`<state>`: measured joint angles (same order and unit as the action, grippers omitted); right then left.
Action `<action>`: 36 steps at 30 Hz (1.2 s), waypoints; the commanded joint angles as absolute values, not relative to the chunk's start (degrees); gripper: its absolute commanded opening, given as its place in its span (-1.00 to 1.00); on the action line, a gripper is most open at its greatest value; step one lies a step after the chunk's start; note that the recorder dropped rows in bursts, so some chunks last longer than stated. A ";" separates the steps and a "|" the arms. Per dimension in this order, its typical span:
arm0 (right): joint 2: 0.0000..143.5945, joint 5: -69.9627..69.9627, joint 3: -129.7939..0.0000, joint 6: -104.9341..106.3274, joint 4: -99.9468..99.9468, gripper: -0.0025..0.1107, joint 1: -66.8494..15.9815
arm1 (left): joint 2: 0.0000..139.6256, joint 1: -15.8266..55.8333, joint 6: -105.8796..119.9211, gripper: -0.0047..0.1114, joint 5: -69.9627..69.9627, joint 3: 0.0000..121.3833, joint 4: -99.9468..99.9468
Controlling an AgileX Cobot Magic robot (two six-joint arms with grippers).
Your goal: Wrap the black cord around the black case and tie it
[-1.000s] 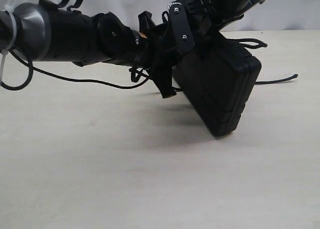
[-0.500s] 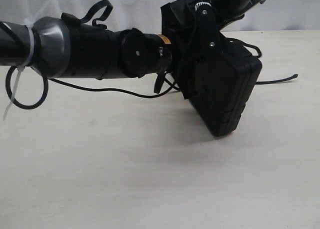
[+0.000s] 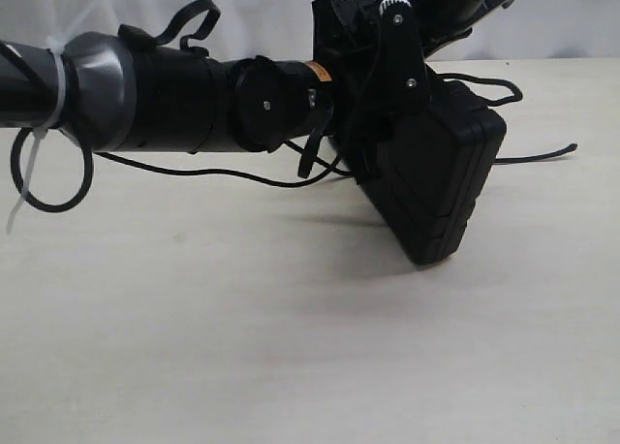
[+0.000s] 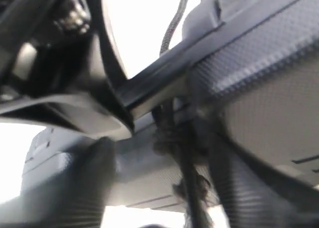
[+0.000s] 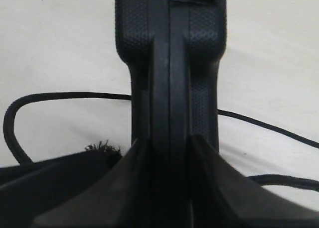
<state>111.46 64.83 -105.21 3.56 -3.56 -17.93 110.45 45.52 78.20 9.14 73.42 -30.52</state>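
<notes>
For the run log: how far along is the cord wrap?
Done: right gripper clamps the black case, tilted up. In hand: left gripper at the case's upper edge, where the black cord crosses; its grip is unclear. Remaining: one cord end lies loose on the table, no finished tie visible.

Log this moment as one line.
black case tilted, edge clamped in right gripper | left gripper at case, grip unclear | black cord trailing across table

Left arm (image 3: 184,105): black cylindrical segments are joined by a grey collar (image 3: 97,85); a white cable tie (image 3: 21,177), silver screws (image 3: 411,81) and an orange mark (image 3: 315,71) are seen.
</notes>
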 commanded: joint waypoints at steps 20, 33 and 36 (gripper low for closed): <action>113.19 68.73 -103.59 5.44 -8.10 -0.88 -18.10 | 107.18 35.73 76.25 0.20 -17.37 73.43 -36.55; 113.19 68.97 -103.59 5.17 -8.10 -0.88 -18.10 | 106.46 35.83 76.25 -0.87 -16.07 73.43 -37.31; 113.19 68.97 -103.59 5.17 -8.10 -0.88 -18.10 | 106.46 36.19 76.25 -0.92 -11.29 73.43 -39.77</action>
<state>111.46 64.96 -105.21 5.20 -7.06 -17.93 107.02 35.90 76.73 -15.95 73.42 -37.08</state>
